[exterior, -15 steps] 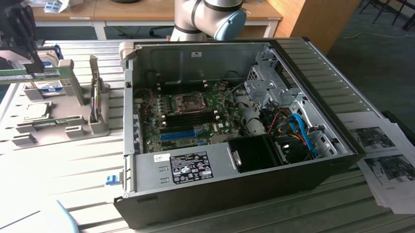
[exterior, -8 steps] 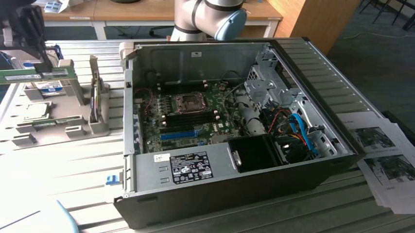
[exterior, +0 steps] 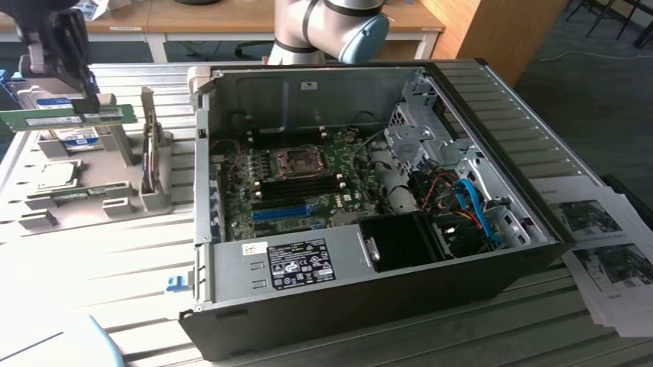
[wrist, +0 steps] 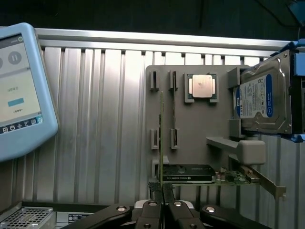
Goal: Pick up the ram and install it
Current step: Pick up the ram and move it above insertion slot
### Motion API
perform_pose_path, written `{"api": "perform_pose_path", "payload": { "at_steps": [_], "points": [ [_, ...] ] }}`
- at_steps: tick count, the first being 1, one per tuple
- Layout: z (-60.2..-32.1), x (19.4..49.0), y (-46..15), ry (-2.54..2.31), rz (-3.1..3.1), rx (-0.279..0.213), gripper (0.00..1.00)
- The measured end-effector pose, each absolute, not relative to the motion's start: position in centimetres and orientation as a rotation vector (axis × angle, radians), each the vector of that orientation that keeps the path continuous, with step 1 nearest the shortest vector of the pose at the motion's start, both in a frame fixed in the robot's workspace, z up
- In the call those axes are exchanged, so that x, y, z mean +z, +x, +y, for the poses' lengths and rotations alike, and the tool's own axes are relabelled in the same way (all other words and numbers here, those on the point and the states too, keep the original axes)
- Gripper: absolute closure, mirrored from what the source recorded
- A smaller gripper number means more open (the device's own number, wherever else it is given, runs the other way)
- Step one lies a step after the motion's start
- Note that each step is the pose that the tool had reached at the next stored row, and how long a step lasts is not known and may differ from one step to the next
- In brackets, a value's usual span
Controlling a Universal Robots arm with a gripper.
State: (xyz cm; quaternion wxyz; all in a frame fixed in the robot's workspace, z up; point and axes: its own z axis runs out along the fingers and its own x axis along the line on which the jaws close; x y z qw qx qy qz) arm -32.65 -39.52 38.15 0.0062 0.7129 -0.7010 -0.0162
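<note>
The ram [exterior: 41, 118] is a thin green stick held level in the air above the grey parts fixture [exterior: 92, 191], at the exterior view's left. My gripper [exterior: 90, 105] is shut on it from above. In the wrist view the ram [wrist: 161, 138] shows edge-on, running away from my gripper [wrist: 162, 191], whose two fingers pinch it near its middle. The open computer case [exterior: 531, 252] lies to the exterior view's right, with the motherboard [exterior: 296, 176] and its dark memory slots [exterior: 301, 186] facing up.
The fixture [wrist: 224, 124] holds a second green stick [wrist: 174, 109], a processor [wrist: 202, 87], a hard drive [wrist: 262, 95] and an expansion card [wrist: 190, 172]. A teach pendant [wrist: 19, 90] lies beside it. Printed sheets [exterior: 602, 252] lie past the case. The arm's base [exterior: 326, 30] stands behind the case.
</note>
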Motion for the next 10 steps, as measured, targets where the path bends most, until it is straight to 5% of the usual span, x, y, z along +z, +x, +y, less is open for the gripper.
{"api": "perform_pose_path", "payload": {
  "at_steps": [10],
  "points": [
    [-39.5, 38.1, -30.4, 2.231, -2.194, -0.051, 0.89]
  ]
}}
